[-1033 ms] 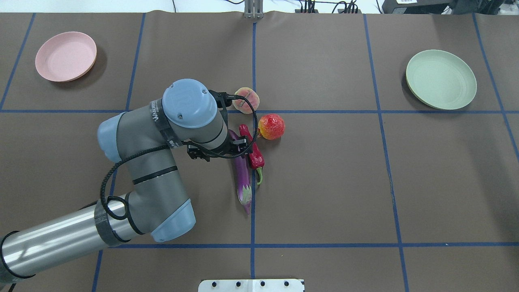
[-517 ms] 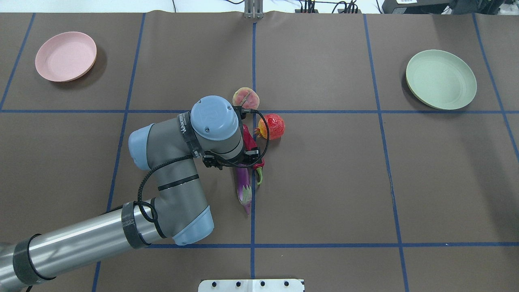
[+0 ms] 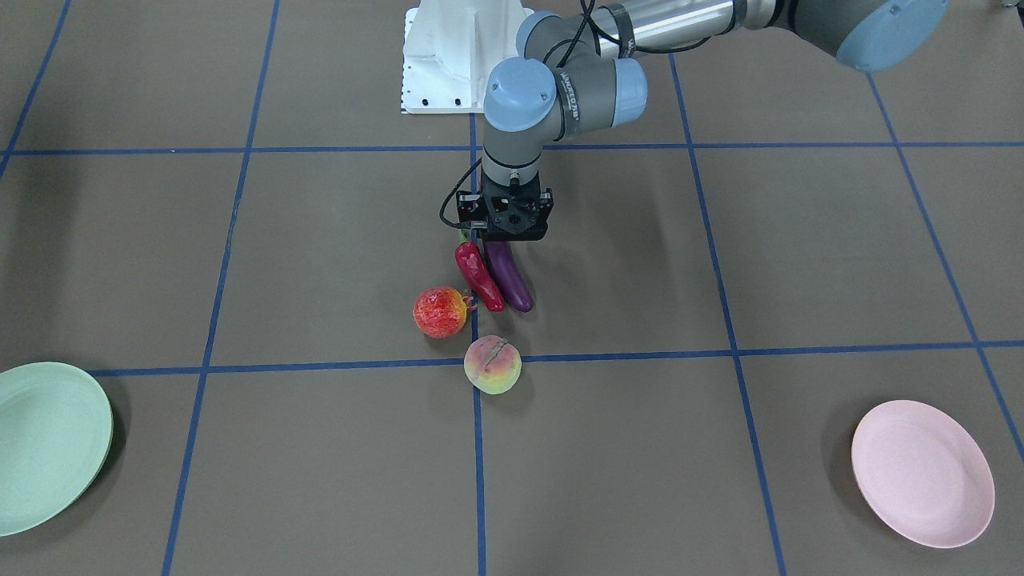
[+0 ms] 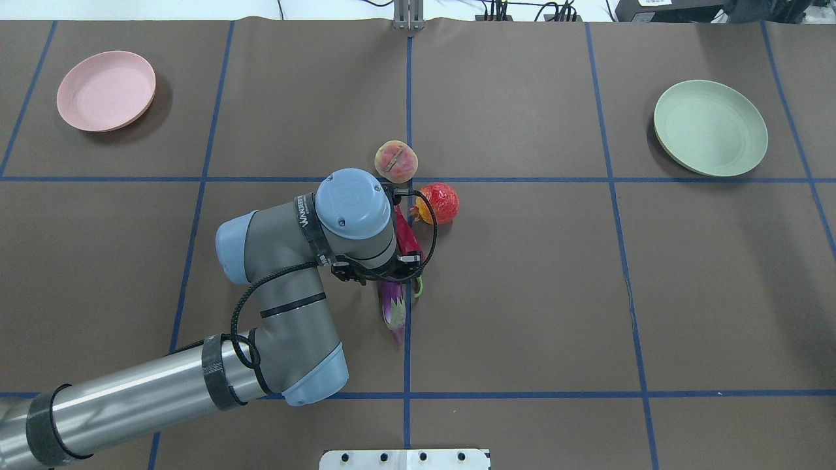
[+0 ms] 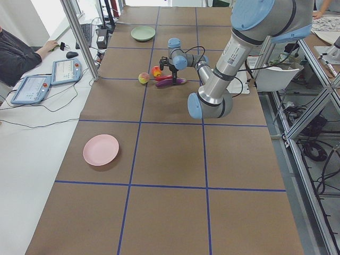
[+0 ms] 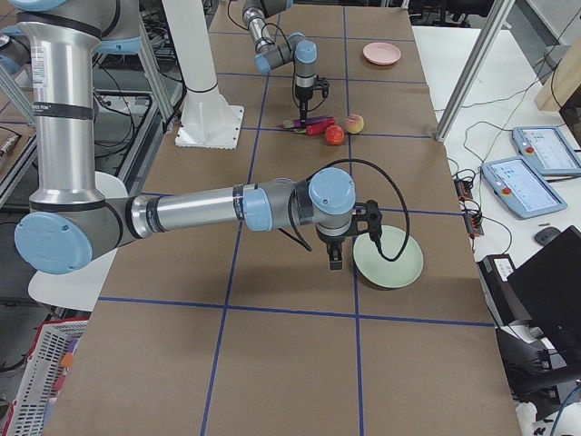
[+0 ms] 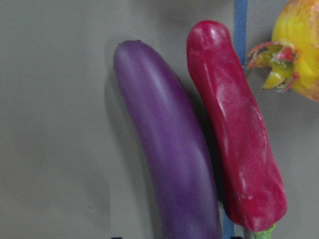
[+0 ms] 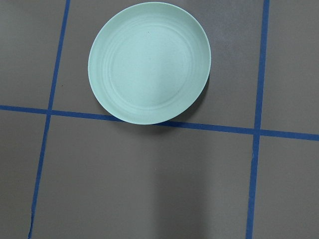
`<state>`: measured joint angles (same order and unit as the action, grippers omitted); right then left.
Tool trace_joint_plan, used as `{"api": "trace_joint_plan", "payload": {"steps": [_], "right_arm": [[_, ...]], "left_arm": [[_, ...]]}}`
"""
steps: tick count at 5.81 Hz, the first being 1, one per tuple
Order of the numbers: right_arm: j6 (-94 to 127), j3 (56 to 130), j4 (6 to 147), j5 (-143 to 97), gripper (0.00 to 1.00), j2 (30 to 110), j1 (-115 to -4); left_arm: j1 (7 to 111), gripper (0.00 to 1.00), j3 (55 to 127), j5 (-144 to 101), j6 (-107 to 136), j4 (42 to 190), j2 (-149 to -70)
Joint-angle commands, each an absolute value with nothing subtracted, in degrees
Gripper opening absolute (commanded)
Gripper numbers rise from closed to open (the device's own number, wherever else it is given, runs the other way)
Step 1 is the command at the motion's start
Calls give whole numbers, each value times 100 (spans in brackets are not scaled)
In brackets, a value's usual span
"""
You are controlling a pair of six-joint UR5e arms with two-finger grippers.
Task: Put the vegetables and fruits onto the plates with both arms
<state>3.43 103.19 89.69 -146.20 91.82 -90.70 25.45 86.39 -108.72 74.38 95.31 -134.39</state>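
Observation:
The purple eggplant (image 4: 394, 307) and red chili (image 4: 408, 241) lie side by side at the table's middle. In the left wrist view the eggplant (image 7: 169, 164) and chili (image 7: 239, 139) fill the frame. My left gripper (image 3: 504, 238) hangs straight over their stem halves, open, touching neither that I can see. The red-orange fruit (image 3: 439, 312) and the peach (image 3: 493, 365) sit just beyond them. The pink plate (image 4: 106, 90) is far left, the mint plate (image 4: 710, 127) far right. My right gripper (image 6: 336, 262) hovers beside the mint plate (image 8: 149, 62); I cannot tell its state.
Blue tape lines divide the brown table cover into squares. The white robot base (image 3: 460, 56) stands at the near edge. A person (image 5: 16, 53) sits at a side desk with tablets (image 5: 66, 70) beyond the table's far edge.
My left arm has come down and now stands over the eggplant and chili. The objects have not moved.

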Motion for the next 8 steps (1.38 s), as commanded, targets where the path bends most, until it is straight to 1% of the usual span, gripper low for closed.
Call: {"api": "trace_joint_plan", "payload": {"steps": [1,2,3,4,5,6,8], "right_arm": [[813,10362,8965,-14695,100,9045,-9062],[870,10423,8965,-14695,100,9027,-9035],[1009,10459,8965,-14695,100,8948,-8966],[1167,10485,8965,-14695,100,8860,-8913],[1491,10590,8965,-14704,100,8729,-8782],[2112,10669,8965,-14704,100,8397,-8519],[3326,10749,8991,-14477,100,7677,-7773]], "left_arm": [[2391,67,8587,-10872,7453,9545,-13482],[2330,60,8570,-10872,7453,9545,-13491],[2320,32,8569,-10872,7462,9536,-13491],[2346,0,8622,-10872,7497,9519,-13483],[2416,0,8822,-10872,8019,9449,-13465],[2661,0,9137,-10916,8094,9074,-13404],[3100,0,9447,-10986,8016,8441,-13325]]}}
